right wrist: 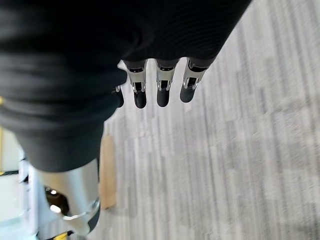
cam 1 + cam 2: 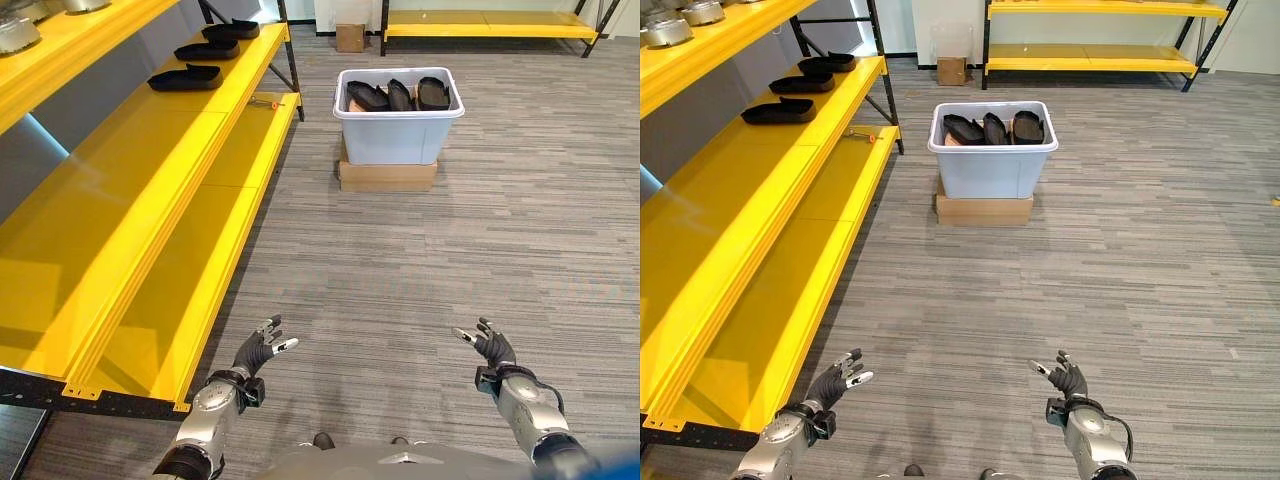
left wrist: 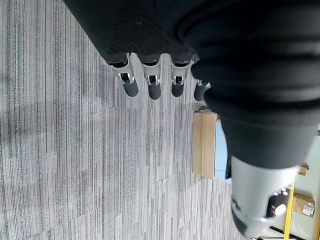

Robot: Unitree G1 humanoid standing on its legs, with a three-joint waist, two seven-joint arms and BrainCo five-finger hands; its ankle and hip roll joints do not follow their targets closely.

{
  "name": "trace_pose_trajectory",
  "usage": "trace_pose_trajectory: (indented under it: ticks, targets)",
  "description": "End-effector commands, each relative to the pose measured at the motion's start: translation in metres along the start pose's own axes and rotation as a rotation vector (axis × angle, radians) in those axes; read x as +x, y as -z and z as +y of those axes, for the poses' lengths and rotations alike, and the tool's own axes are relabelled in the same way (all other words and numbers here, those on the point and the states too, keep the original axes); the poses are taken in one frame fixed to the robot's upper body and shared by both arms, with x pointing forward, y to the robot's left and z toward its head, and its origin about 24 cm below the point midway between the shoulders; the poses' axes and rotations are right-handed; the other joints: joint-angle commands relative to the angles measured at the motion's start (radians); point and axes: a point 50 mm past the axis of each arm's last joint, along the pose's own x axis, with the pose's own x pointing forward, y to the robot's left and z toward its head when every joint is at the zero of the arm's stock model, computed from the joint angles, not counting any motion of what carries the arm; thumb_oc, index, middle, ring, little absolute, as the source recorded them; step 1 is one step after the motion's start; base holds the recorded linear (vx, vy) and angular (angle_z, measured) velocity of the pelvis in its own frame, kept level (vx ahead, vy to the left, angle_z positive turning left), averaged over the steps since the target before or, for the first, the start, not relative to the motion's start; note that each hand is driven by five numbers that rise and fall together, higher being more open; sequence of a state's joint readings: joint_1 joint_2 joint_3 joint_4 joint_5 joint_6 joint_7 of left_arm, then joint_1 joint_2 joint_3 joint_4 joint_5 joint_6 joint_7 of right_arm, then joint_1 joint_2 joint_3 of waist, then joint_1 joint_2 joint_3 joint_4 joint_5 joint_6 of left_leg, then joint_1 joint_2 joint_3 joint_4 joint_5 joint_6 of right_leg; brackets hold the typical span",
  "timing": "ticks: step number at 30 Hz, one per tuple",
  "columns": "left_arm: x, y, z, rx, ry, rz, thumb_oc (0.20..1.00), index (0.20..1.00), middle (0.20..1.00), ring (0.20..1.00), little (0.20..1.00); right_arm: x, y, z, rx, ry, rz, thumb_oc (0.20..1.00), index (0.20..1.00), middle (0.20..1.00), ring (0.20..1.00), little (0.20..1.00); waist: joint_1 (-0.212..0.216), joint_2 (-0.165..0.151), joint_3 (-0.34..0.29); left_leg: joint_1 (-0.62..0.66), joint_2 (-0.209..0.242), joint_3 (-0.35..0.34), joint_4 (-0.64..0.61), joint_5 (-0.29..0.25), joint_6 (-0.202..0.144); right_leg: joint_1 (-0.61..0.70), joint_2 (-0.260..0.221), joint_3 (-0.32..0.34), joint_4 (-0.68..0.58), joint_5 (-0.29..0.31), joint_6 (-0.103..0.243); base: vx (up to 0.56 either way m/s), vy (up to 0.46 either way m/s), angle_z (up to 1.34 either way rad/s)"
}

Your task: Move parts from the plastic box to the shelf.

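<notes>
We see a plastic box [image 2: 398,128], smooth pale semi-gloss walls, w/ matt black moulded parts [image 2: 398,95] inside, sitting on a plain brown cardboard carton [image 2: 387,177]. The shelf [image 2: 130,215] looks like painted metal, glossy yellow decks on a dark frame, carrying more matt black parts [image 2: 185,77]. Floor [image 2: 420,260] reads to us as grey striped carpet, matt & lightly textured; both hands [image 2: 262,345] [image 2: 492,345] show silver metal-look fingers, dark rubbery tips.
</notes>
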State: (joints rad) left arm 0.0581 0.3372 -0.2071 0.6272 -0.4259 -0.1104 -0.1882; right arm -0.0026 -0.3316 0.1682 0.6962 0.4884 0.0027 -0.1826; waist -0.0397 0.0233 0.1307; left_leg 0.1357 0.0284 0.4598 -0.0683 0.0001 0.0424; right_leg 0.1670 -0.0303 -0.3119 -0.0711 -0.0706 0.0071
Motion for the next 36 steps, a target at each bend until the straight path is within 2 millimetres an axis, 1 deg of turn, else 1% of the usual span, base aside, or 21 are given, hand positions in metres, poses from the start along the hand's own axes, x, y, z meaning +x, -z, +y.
trace_pose_trajectory:
  ticks: [1,7,17,19,20,22,26,28,29,30,31,32,33,34,36]
  targets:
    - [0.007,-0.021,0.001,0.002,0.024,-0.066,1.000,1.000,1.000,1.000,1.000,0.007,-0.017,-0.002,0.047,0.063,-0.049,1.000,1.000,1.000,1.000,1.000,0.010,-0.023,-0.030,-0.003,0.073,-0.001,0.035,-0.011,-0.098,-0.026,-0.098,-0.043,-0.008,0.095,0.108,0.00,0.000,0.00]
    - [0.007,-0.019,0.001,-0.067,0.004,-0.066,1.000,1.000,1.000,1.000,1.000,0.007,-0.018,0.001,0.046,0.064,-0.070,1.000,1.000,1.000,1.000,1.000,0.013,-0.023,-0.033,-0.003,0.072,0.000,0.035,-0.013,-0.096,-0.025,-0.094,-0.046,-0.008,0.093,0.106,0.00,0.000,0.00]
    - [0.005,-0.016,0.007,-0.088,-0.022,-0.061,1.000,1.000,1.000,1.000,1.000,0.005,-0.024,0.001,0.040,0.025,-0.122,1.000,1.000,1.000,1.000,1.000,0.011,-0.027,-0.034,-0.001,0.062,-0.003,0.032,-0.018,-0.086,-0.026,-0.099,-0.042,0.010,0.084,0.108,0.00,0.059,0.00]
    - [0.005,-0.016,0.009,-0.139,-0.024,-0.063,1.000,1.000,1.000,1.000,1.000,0.004,-0.025,0.001,0.035,0.007,-0.134,1.000,1.000,1.000,1.000,1.000,0.009,-0.027,-0.034,0.001,0.057,-0.004,0.030,-0.020,-0.080,-0.031,-0.102,-0.038,0.027,0.075,0.109,-0.01,0.120,0.00]
    - [0.004,-0.014,0.011,-0.192,-0.024,-0.065,1.000,1.000,1.000,1.000,1.000,0.003,-0.026,0.001,0.031,0.000,-0.142,1.000,1.000,1.000,1.000,1.000,0.009,-0.028,-0.036,0.002,0.052,-0.006,0.028,-0.022,-0.075,-0.032,-0.104,-0.036,0.038,0.068,0.110,-0.01,0.117,0.00]
    - [0.003,-0.012,0.013,-0.228,-0.027,-0.064,1.000,1.000,1.000,1.000,1.000,0.003,-0.028,0.001,0.035,-0.006,-0.153,1.000,1.000,1.000,1.000,1.000,0.010,-0.027,-0.037,0.001,0.045,-0.011,0.026,-0.025,-0.068,-0.036,-0.105,-0.033,0.062,0.055,0.110,-0.01,0.145,0.01]
    - [0.004,-0.012,0.018,-0.216,-0.040,-0.060,1.000,1.000,1.000,1.000,1.000,0.004,-0.038,0.003,0.055,-0.011,-0.189,1.000,1.000,1.000,1.000,1.000,0.006,-0.023,-0.027,-0.013,0.026,-0.023,0.033,-0.032,-0.046,-0.072,-0.096,-0.016,0.166,0.005,0.106,-0.04,0.155,0.02]
    - [0.007,-0.016,0.020,-0.196,-0.040,-0.062,1.000,1.000,1.000,1.000,1.000,0.004,-0.046,0.007,0.066,-0.010,-0.213,1.000,1.000,1.000,1.000,1.000,-0.001,-0.016,-0.010,-0.010,0.012,-0.031,0.023,-0.034,-0.026,-0.155,-0.116,-0.005,0.328,0.022,0.134,-0.05,0.167,-0.01]
    - [0.007,-0.016,0.020,-0.197,-0.042,-0.061,1.000,1.000,1.000,1.000,1.000,0.004,-0.047,0.007,0.068,-0.009,-0.214,1.000,1.000,1.000,1.000,1.000,-0.002,-0.014,-0.007,-0.008,0.009,-0.031,0.020,-0.036,-0.022,-0.175,-0.122,-0.003,0.360,0.027,0.142,-0.03,0.141,0.02]
    - [0.007,-0.016,0.021,-0.204,-0.047,-0.058,1.000,1.000,1.000,1.000,1.000,0.004,-0.049,0.008,0.070,-0.005,-0.223,1.000,1.000,1.000,1.000,1.000,-0.004,-0.011,0.004,0.005,0.001,-0.031,0.009,-0.042,-0.012,-0.243,-0.148,-0.005,0.471,0.062,0.174,0.00,0.100,0.04]
    - [0.006,-0.014,0.021,-0.205,-0.048,-0.056,1.000,1.000,1.000,1.000,1.000,0.004,-0.050,0.009,0.068,-0.005,-0.227,1.000,1.000,1.000,1.000,1.000,-0.004,-0.010,0.008,0.011,-0.002,-0.031,0.003,-0.045,-0.011,-0.266,-0.155,-0.008,0.493,0.078,0.184,0.05,0.081,0.08]
    - [0.005,-0.011,0.021,-0.202,-0.048,-0.050,1.000,1.000,1.000,1.000,1.000,0.003,-0.052,0.011,0.057,-0.008,-0.240,1.000,1.000,1.000,1.000,1.000,-0.014,-0.016,0.019,0.029,-0.008,-0.034,-0.004,-0.056,-0.013,-0.295,-0.151,-0.011,0.462,0.108,0.192,0.10,0.003,0.00]
    - [0.005,-0.011,0.020,-0.196,-0.042,-0.049,1.000,1.000,1.000,1.000,1.000,0.002,-0.051,0.011,0.051,-0.009,-0.245,1.000,1.000,1.000,1.000,1.000,-0.022,-0.020,0.024,0.038,-0.010,-0.036,-0.003,-0.065,-0.014,-0.298,-0.143,-0.013,0.420,0.120,0.187,0.19,-0.049,0.06]
    - [0.005,-0.011,0.018,-0.184,-0.031,-0.045,1.000,1.000,1.000,1.000,1.000,0.001,-0.050,0.011,0.049,-0.009,-0.250,1.000,1.000,1.000,1.000,1.000,-0.033,-0.027,0.032,0.050,-0.015,-0.043,0.000,-0.080,-0.017,-0.298,-0.132,-0.013,0.342,0.141,0.181,0.23,-0.089,0.14]
    - [0.005,-0.008,0.014,-0.166,-0.017,-0.035,1.000,1.000,1.000,1.000,1.000,-0.001,-0.046,0.009,0.056,-0.007,-0.247,1.000,1.000,1.000,1.000,1.000,-0.042,-0.038,0.038,0.062,-0.022,-0.057,0.008,-0.100,-0.018,-0.303,-0.129,-0.002,0.232,0.187,0.184,0.25,-0.112,0.30]
